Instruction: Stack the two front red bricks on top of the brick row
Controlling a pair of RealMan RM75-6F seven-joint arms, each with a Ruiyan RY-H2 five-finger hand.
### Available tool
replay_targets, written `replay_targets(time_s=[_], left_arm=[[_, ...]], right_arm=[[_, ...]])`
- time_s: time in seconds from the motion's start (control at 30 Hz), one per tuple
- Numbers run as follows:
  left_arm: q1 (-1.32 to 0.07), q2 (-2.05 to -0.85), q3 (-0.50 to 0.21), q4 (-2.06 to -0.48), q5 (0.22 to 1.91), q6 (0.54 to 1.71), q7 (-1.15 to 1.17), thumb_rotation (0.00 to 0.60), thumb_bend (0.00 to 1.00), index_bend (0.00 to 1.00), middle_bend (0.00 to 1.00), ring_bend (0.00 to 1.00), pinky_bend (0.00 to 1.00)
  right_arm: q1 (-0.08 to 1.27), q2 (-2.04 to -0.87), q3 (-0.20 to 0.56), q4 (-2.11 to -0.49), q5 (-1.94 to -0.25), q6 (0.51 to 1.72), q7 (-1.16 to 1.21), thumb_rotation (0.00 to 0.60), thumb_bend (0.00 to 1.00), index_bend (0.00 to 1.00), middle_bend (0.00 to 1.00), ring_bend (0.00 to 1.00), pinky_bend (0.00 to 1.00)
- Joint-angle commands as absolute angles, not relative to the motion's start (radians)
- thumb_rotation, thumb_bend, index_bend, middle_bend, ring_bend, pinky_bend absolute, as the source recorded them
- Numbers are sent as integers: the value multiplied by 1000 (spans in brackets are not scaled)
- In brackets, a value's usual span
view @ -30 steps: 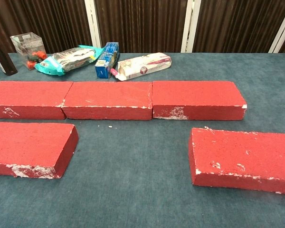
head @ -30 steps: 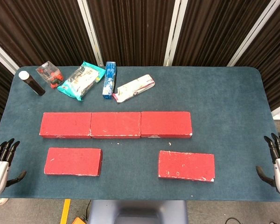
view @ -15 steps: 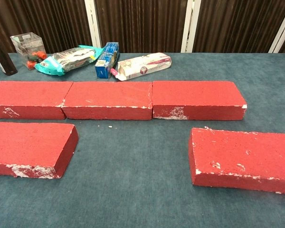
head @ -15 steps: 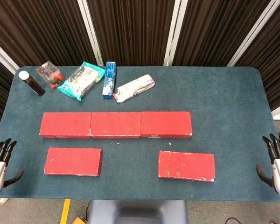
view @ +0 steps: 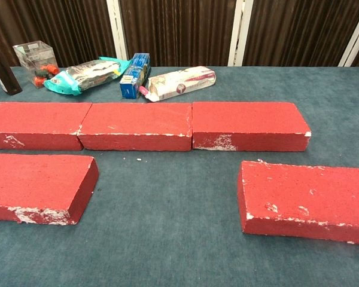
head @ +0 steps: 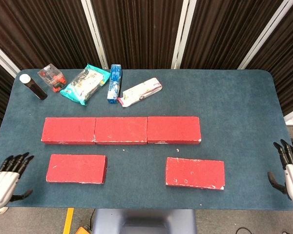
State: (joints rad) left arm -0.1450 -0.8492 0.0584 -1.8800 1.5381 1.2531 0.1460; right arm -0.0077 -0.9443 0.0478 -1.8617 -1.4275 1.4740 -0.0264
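Three red bricks form a row across the middle of the blue table. In front of it lie two loose red bricks, the front left brick and the front right brick, both flat on the cloth. My left hand hovers at the table's front left corner, fingers spread and holding nothing, well left of the left brick. At the right edge my right hand also holds nothing, fingers apart, far from the right brick. Neither hand shows in the chest view.
Along the back left of the table stand a dark bottle, a clear box, a teal snack bag, a blue box and a white packet.
My left hand has swung in toward the table's front left corner and tilted right. The right hand has sunk slightly. The bricks have not moved.
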Motion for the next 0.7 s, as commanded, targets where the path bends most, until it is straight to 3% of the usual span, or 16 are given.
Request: replay_targets(time_s=[0.03,0.33,0.7], left_arm=[[-263,-693,76,-2072,1448,1039,233,600,0,0,0,0,42],[-414,-714,26,-2193,1206,882,435,600,0,0,0,0,43],[-542,-858,23,-2220,948,881,616,600,0,0,0,0,43]], right_arm=[[-4,-945,47,-1862,-1426,1468,-33,600,467,79,0,0,0],[13,-954,48,-1866,-1405,1438,-71,600,466,78,0,0,0],[19,-958,48,-1870,-1393,1429,-87,600,467,79,0,0,0]])
